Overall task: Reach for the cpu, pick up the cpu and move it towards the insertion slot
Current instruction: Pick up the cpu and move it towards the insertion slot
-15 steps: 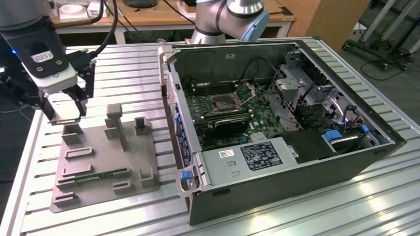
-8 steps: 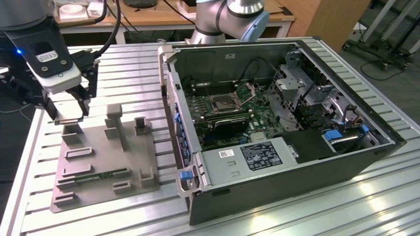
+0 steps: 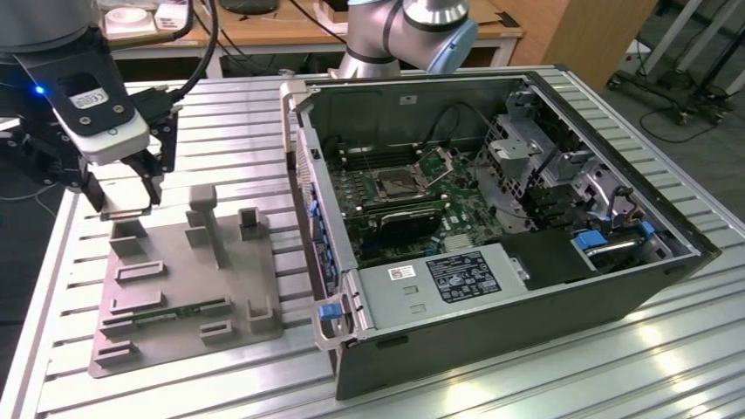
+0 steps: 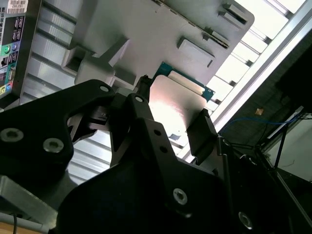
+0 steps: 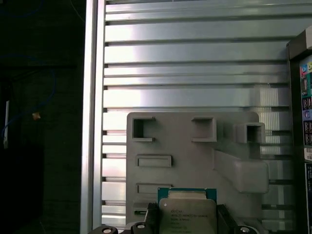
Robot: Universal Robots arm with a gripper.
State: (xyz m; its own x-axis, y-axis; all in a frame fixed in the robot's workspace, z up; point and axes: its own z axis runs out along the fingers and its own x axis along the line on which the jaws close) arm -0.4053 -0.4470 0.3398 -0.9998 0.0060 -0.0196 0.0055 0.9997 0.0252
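The cpu (image 3: 128,210), a flat square chip with a pale silver top, sits between my gripper's fingers. My gripper (image 3: 126,207) is shut on it over the far corner of the grey fixture plate (image 3: 174,288), at the exterior view's left. Both wrist views show the cpu (image 4: 175,105) (image 5: 187,210) clamped by its two opposite edges, with the dark fingers (image 4: 202,126) on either side. The insertion slot (image 3: 396,182), a square socket with a silver frame and a raised hinged plate, lies on the green board inside the open computer case, well off to the exterior view's right of the gripper.
The grey fixture plate carries several raised blocks (image 3: 205,205) and a green memory stick (image 3: 174,310). The open computer case (image 3: 524,262) stands beside it, its side wall (image 3: 305,175) between gripper and socket. Everything rests on a slatted aluminium table (image 3: 233,113).
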